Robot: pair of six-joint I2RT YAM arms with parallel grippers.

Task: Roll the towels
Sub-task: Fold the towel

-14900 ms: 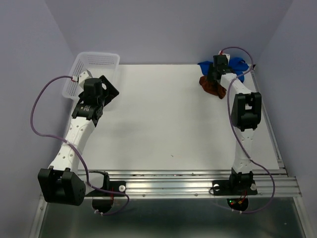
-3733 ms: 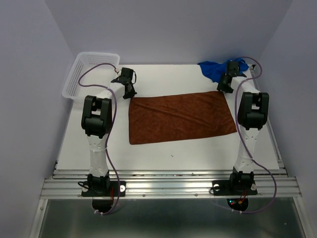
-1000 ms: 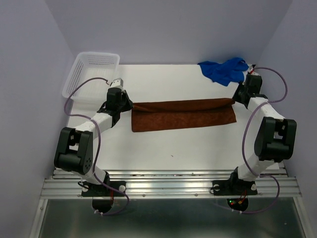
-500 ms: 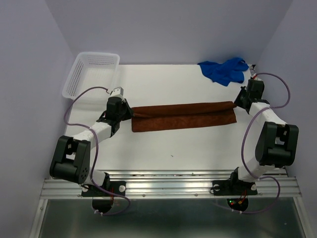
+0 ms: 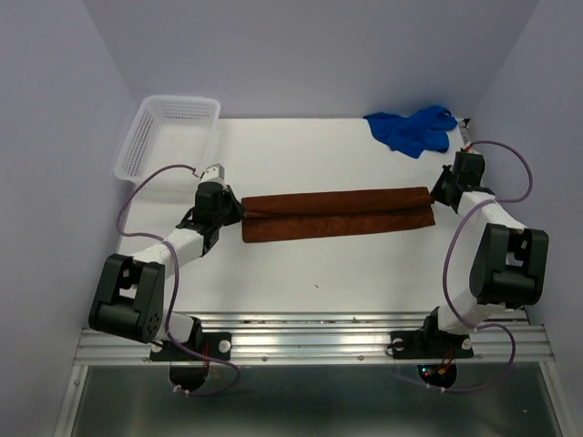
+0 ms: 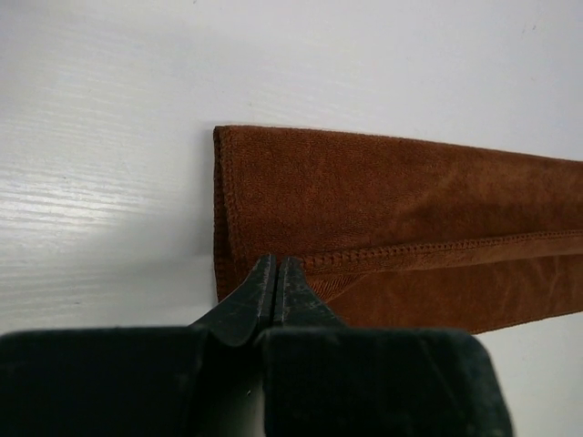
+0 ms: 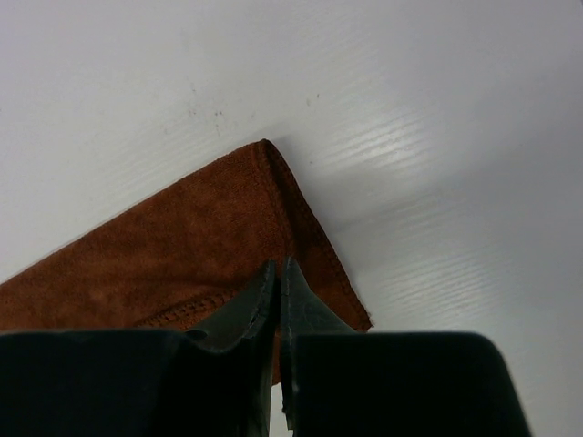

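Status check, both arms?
Left gripper, right gripper: both shut on brown towel ends. Towel folded to a strip, not rolled. Blue towel far right, apart.

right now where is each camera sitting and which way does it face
Top external: above and behind the bases, looking down on the table, left arm, right arm, brown towel, blue towel, basket.
Left wrist: on the left arm, looking along the left gripper at the towel's left end.
Right wrist: on the right arm, looking along the right gripper at the towel's right corner.
All three show the brown towel.
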